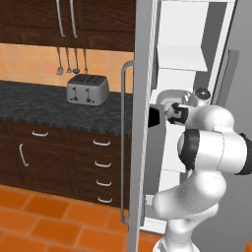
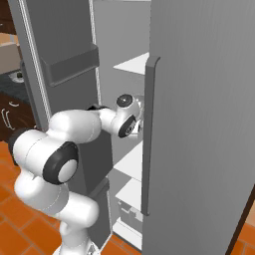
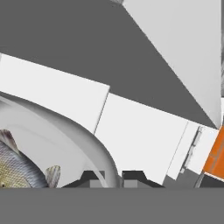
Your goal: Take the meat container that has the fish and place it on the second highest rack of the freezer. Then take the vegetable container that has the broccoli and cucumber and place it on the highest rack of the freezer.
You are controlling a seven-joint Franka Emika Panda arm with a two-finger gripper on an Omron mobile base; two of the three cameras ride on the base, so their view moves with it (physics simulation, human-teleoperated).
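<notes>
Gripper [image 3: 113,178] pinches the bowl [image 3: 94,146] rim, fish [image 3: 17,168] inside (arm reaches into the freezer [image 1: 179,59]); keep the bowl level, lower flat onto the second-highest rack before releasing.

The freezer [image 1: 147,147] is standing open, and its door edge with the long bar handle [image 1: 124,142] is walling off the left side of the opening, while the other grey door [image 2: 199,124] is closing in the right. The arm is reaching through the narrow gap between them. Inside, white shelves [image 2: 133,63] are bounding the space above and below. In the hand view, the meat container [image 3: 65,131] rim is sitting between the fingertips [image 3: 94,177], with bare white shelf lying beyond.
</notes>
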